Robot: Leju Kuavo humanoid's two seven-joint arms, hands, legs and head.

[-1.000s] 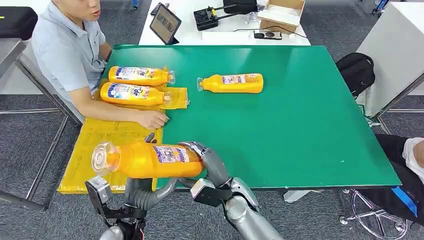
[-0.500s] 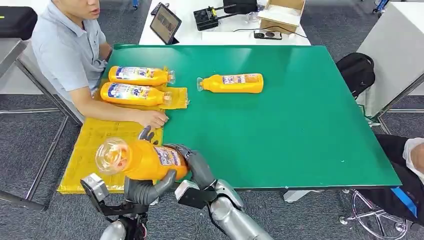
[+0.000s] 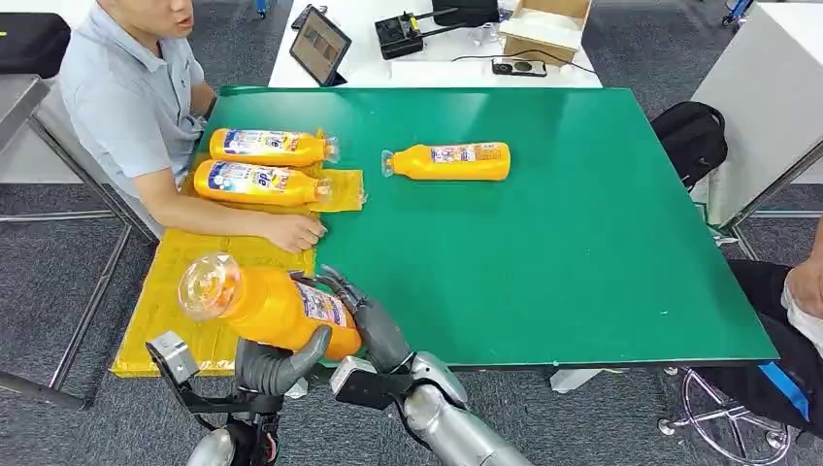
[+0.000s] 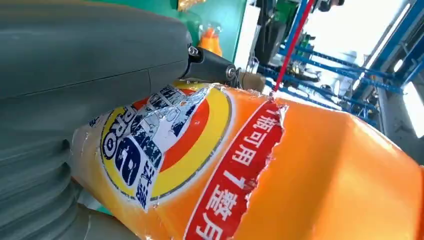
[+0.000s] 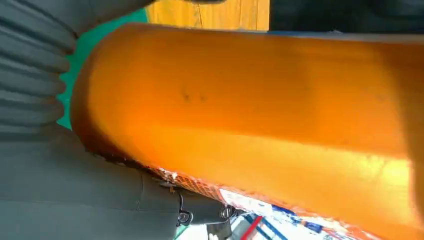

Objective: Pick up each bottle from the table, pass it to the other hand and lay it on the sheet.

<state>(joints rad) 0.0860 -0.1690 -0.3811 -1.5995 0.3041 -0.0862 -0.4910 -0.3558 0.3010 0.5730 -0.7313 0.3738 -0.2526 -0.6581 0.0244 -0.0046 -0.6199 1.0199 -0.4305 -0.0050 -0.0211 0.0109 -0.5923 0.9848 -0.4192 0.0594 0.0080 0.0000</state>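
Observation:
An orange bottle (image 3: 267,308) with a clear cap hangs over the near left corner of the table, its cap end tilted up toward me. My left hand (image 3: 275,362) grips it from underneath, the thumb curled round its side. My right hand (image 3: 364,318) rests open against the bottle's base end from the right. The left wrist view has the torn label (image 4: 225,165) close against my left hand (image 4: 75,75). In the right wrist view the bottle's body (image 5: 250,100) lies across my right hand (image 5: 75,190). The yellow sheet (image 3: 184,277) lies just beyond, with two bottles (image 3: 270,147) (image 3: 257,182) at its far end.
One more orange bottle (image 3: 448,161) lies on the green table (image 3: 582,252), mid-far. A seated person rests a hand (image 3: 296,232) on the sheet's edge, close to my hands. A tablet (image 3: 319,45) and a box (image 3: 545,24) stand on the white desk behind.
Both hands have lifted the bottle slightly. The bottle has swung so that its cap end points up and toward me.

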